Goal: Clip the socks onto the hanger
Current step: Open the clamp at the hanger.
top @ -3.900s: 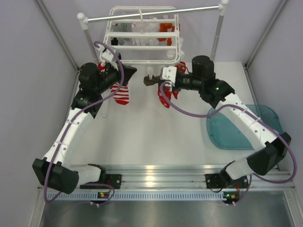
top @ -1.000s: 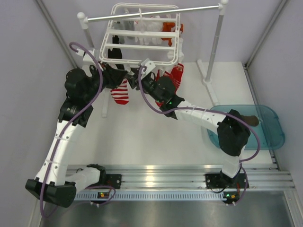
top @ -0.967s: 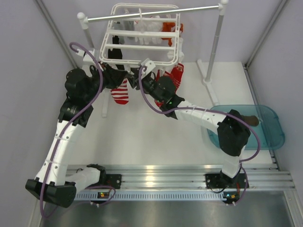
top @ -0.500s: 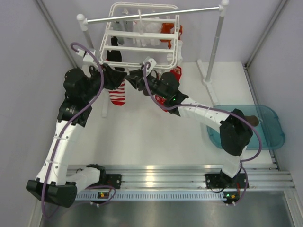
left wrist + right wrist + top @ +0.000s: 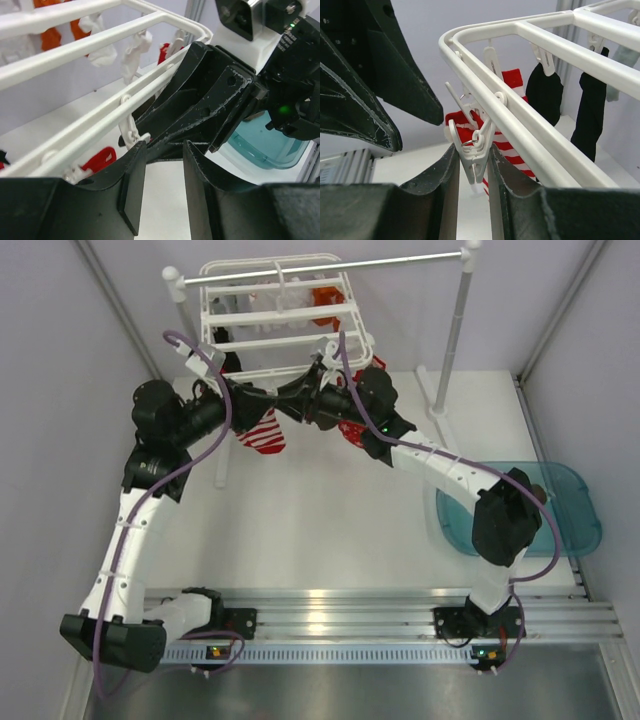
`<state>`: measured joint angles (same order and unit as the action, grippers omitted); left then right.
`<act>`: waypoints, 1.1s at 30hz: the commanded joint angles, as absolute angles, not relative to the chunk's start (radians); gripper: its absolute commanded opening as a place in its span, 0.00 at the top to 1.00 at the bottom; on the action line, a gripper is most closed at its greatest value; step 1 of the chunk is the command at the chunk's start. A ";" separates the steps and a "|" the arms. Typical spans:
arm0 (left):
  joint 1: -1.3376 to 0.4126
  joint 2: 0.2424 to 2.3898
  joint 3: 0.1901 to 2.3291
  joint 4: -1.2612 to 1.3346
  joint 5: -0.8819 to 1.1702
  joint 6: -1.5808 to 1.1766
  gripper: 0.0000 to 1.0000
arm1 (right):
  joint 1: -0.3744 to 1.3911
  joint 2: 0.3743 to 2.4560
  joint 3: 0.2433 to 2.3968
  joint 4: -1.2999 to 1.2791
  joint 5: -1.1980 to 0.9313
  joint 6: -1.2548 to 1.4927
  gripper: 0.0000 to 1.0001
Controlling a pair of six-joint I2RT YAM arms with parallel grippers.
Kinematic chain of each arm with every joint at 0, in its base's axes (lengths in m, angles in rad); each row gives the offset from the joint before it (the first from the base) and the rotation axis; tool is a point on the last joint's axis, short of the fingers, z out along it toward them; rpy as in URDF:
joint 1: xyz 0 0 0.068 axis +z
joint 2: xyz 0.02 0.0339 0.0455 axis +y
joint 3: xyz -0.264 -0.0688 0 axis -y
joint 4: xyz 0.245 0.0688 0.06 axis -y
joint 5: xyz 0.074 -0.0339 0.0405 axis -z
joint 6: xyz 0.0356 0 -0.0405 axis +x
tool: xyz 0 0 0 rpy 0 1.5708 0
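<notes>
- We see the hanger (image 5: 275, 310) hung on the rail (image 5: 330, 265) above the bench (image 5: 320, 520), dark socks (image 5: 545, 92) clipped along it.
- Our right gripper (image 5: 472, 187) pinches a white clip (image 5: 471, 150) on the frame's near edge.
- Our left gripper (image 5: 162, 192) is spread, holding nothing, just beside the right.

White hanger (image 5: 275, 302) hung from a grey rail (image 5: 330, 264) at the back of the bench (image 5: 330, 520), with an orange sock (image 5: 326, 298) and pale items clipped inside. Left gripper (image 5: 262, 400) and right gripper (image 5: 296, 395) meeting tip to tip just under its near edge, a red-and-white striped sock (image 5: 263, 431) dangling below. Teal tray (image 5: 570, 502) far right, well apart.
</notes>
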<state>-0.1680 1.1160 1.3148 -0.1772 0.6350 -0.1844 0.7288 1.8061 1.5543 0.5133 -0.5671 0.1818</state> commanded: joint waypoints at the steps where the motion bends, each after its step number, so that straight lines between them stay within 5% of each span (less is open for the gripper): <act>1: -0.163 1.130 1.338 -0.060 0.719 -0.123 0.60 | 0.729 1.786 1.598 0.523 -0.676 0.244 1.00; 15: -0.163 1.173 1.338 -0.083 0.680 -0.072 0.64 | 0.713 1.792 1.595 0.567 -0.703 0.308 1.00; 26: -0.163 1.177 1.338 -0.071 0.703 -0.129 0.90 | 0.713 1.807 1.611 0.598 -0.732 0.365 0.99; 28: -0.163 1.177 1.339 -0.071 0.684 -0.149 0.97 | 0.713 1.806 1.614 0.585 -0.718 0.365 0.85; 29: -0.163 1.177 1.347 -0.078 0.672 -0.159 0.99 | 0.713 1.804 1.614 0.575 -0.707 0.359 0.68; 31: -0.163 1.186 1.361 -0.093 0.638 -0.188 1.00 | 0.715 1.796 1.617 0.525 -0.661 0.316 0.56; 33: -0.163 1.187 1.374 -0.101 0.617 -0.227 1.00 | 0.722 1.790 1.626 0.476 -0.620 0.247 0.53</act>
